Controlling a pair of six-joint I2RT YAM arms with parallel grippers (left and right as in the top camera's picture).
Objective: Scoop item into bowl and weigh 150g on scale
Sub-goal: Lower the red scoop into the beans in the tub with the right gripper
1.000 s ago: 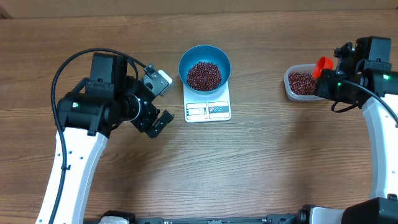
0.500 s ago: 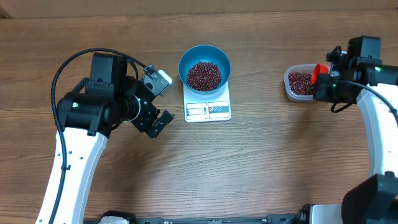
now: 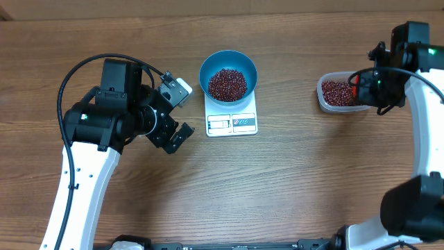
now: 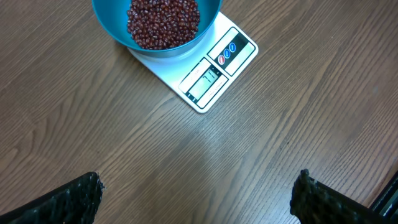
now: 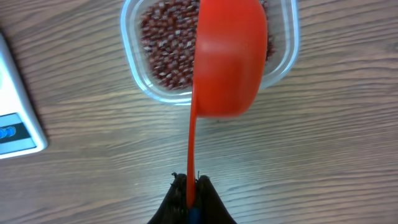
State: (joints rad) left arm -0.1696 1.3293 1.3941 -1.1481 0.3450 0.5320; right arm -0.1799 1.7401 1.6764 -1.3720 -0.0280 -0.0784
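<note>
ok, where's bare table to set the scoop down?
Free: the table between scale and tub, and the whole near strip in front of the scale. Crowded: left of the scale, where the open left gripper hovers.

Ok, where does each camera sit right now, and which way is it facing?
Overhead: fixed above the table, looking straight down; left arm, right arm, bowl of beans on scale, tub.
Left wrist: on the left arm, looking down at bowl and scale; open left gripper, fingertips at bottom corners.
Right wrist: on the right arm, looking down at the tub; shut right gripper pinches the red scoop by its handle.
Shared: all three show the scale; overhead and right wrist share the tub.
</note>
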